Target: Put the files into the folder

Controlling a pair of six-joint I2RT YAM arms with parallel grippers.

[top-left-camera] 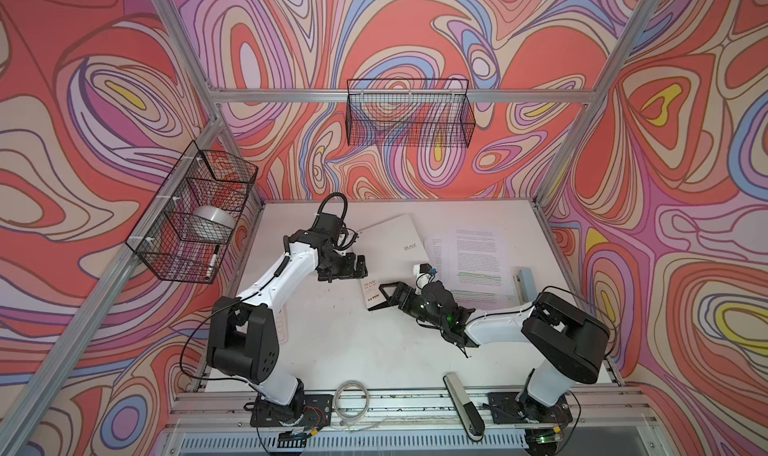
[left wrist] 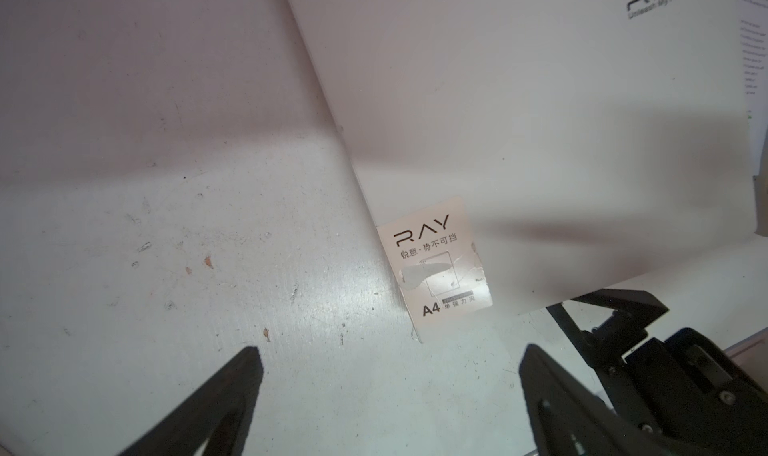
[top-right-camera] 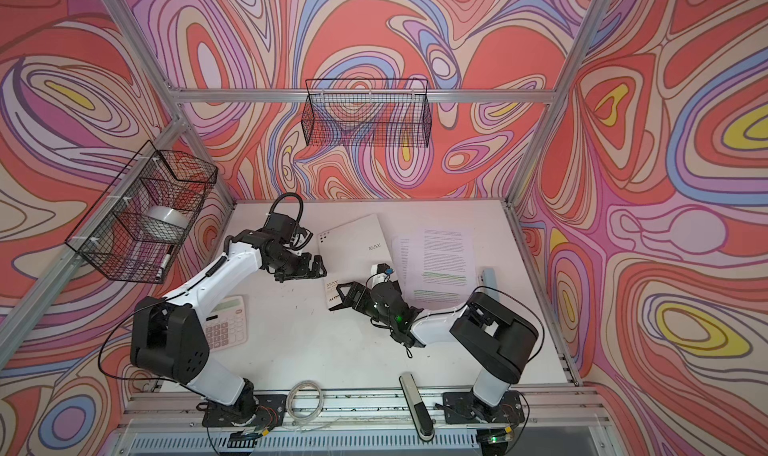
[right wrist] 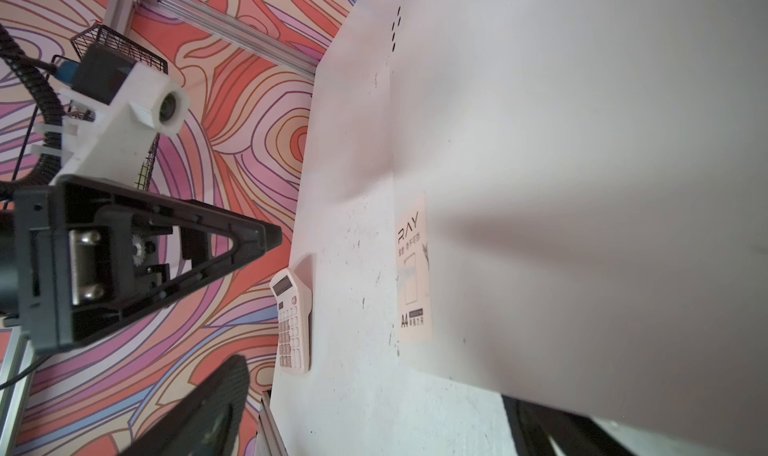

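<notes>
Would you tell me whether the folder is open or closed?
Just being opened: the right gripper has a finger under the white RAY cover, no inner face showing; the files lie outside it.

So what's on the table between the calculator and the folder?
Nothing: only bare, scuffed tabletop separates the calculator from the folder, as the right wrist view shows.

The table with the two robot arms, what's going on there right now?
The right arm is starting to open the folder, which lies on the table with a finger of the right gripper under its cover. The left gripper and the right gripper are both open near its corner with the label, holding nothing. The files lie loose beside the folder, not yet put in.
</notes>
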